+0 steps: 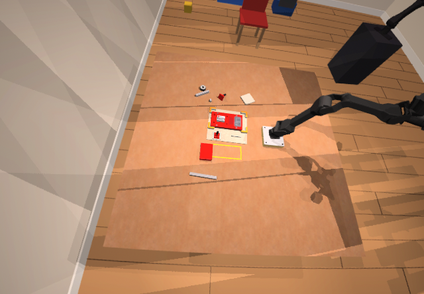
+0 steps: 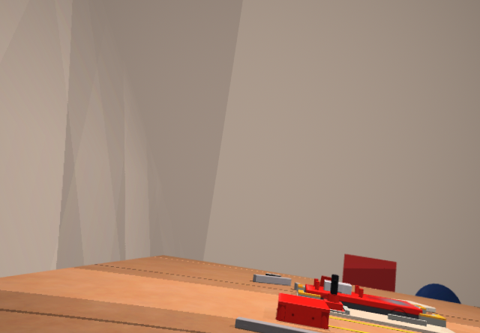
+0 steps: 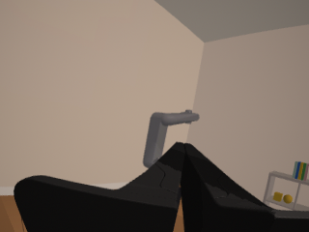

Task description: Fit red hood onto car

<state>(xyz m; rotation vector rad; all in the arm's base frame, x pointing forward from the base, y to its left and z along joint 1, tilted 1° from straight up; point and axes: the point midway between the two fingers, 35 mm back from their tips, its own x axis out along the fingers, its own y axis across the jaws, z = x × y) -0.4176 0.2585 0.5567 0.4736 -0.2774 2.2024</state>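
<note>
Fingers of your gripper (image 3: 182, 155) are pressed together, tips meeting, nothing between them. Wrist view looks out at the room's walls rather than down at the desk, so your gripper is pointed away from the work.

From the top view, your arm (image 1: 342, 104) reaches out past the right edge of the desk from its white base plate (image 1: 265, 143), just right of the jig.

Your hood (image 1: 206, 151) lies on the desk, flat roof up, nearer the left edge than the right. It sits at the left end of a yellow outlined rectangle (image 1: 227, 151), just on the near side of the jig board. In the exterior view the hood (image 2: 303, 311) shows small dark holes along its side wall; you cannot see the corner bosses clearly.

Your chassis (image 1: 226, 120) is seated in the cream jig (image 1: 239, 137), yellow corner blocks around it. The engine block (image 2: 337, 286) stands grey on the red deck, with short red pegs (image 2: 316, 283) upright around it. A black post (image 2: 334, 283) on a red foot stands on the jig board between chassis and hood.

Hood and gripper are well apart.

Loose items: a grey bar (image 1: 203, 175) on the near side of the hood, a small grey bar (image 1: 202, 93) with a ring beside it, a small red block (image 1: 221, 96) and a cream tile (image 1: 247, 98) toward the far edge.
</note>
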